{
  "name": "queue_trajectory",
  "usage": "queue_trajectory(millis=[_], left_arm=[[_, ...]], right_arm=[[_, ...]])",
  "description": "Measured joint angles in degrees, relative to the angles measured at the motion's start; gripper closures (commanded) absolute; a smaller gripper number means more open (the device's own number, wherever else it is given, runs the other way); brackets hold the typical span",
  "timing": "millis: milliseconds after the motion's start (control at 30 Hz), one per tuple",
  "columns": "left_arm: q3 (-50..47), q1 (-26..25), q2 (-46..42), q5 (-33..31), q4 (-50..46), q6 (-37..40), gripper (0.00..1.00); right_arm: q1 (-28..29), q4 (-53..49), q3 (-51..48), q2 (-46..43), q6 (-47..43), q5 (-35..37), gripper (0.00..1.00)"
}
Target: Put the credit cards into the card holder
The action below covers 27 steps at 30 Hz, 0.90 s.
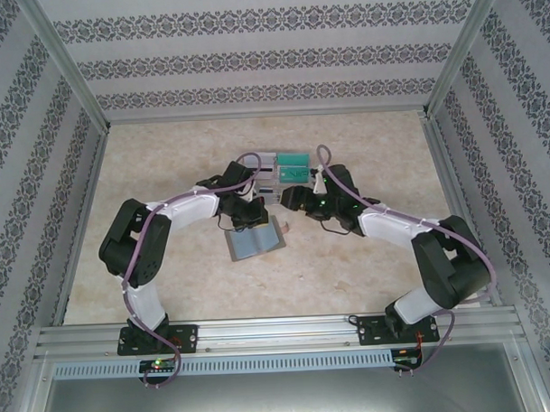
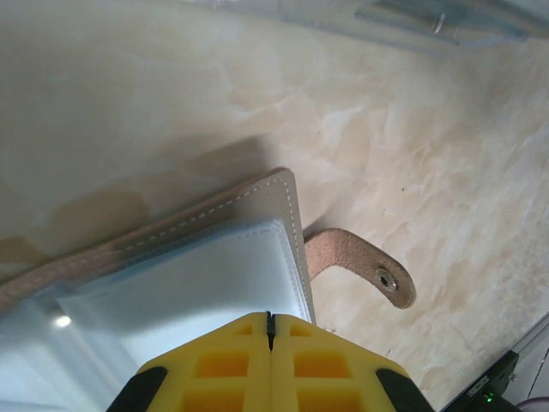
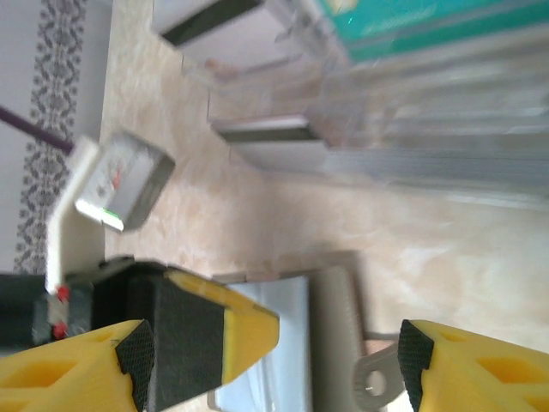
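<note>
Top view, left of centre: left claw (image 1: 246,214) is down on the wallet (image 1: 255,238), which lies open mid-frame on the table (image 1: 169,273), bluish inside up. Left wrist view: left claw (image 2: 270,324) shut tight at bottom centre, tips meeting on the wallet (image 2: 214,283) inner pocket, nothing visible between them; reads as pinning the flap flat so it can't fold shut or slide, can't tell if a thin sleeve is nipped. Strap (image 2: 364,268) with snap lies loose on the table, right of the wallet. Just above centre in top view the clear tray (image 1: 278,166) holds the cards (image 1: 294,157), white-grey striped ones to the left, teal ones to the right, kept there as the supply; none seen in the wallet, so task looks barely started. Right of centre: right claw (image 1: 288,198) sits between tray and wallet. Right wrist view: right claw (image 3: 274,345) wide and empty, wallet (image 3: 334,300) low centre between its fingers, left claw (image 3: 206,326) on it at lower left, tray (image 3: 412,112) and cards (image 3: 274,142) across the top; likely staged to fetch a card while the other claw steadies the wallet
</note>
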Motion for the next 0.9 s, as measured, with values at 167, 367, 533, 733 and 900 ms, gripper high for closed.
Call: queue_trajectory(millis=[167, 367, 533, 733, 900], left_arm=[[2.36, -0.42, 0.92, -0.48, -3.76, 0.66, 0.97], [10.14, -0.28, 0.92, -1.64, -7.8, 2.67, 0.95], [11.8, 2.03, 0.7, -1.31, -8.22, 3.1, 0.92], [10.43, 8.57, -1.97, -3.3, -7.76, 3.67, 0.86], [7.23, 13.49, -4.24, -4.24, -4.79, 3.15, 0.79]], right_arm=[[-3.13, -6.34, 1.9, -1.44, -4.52, 1.38, 0.23], [-4.46, -17.11, 11.43, -0.2, -15.72, 6.62, 0.26], [-4.13, -23.47, 18.95, 2.47, -24.63, 10.6, 0.29], [2.08, -31.76, 29.14, 8.85, -38.07, 18.71, 0.26], [5.07, -35.8, 34.91, 14.62, -45.9, 23.52, 0.23]])
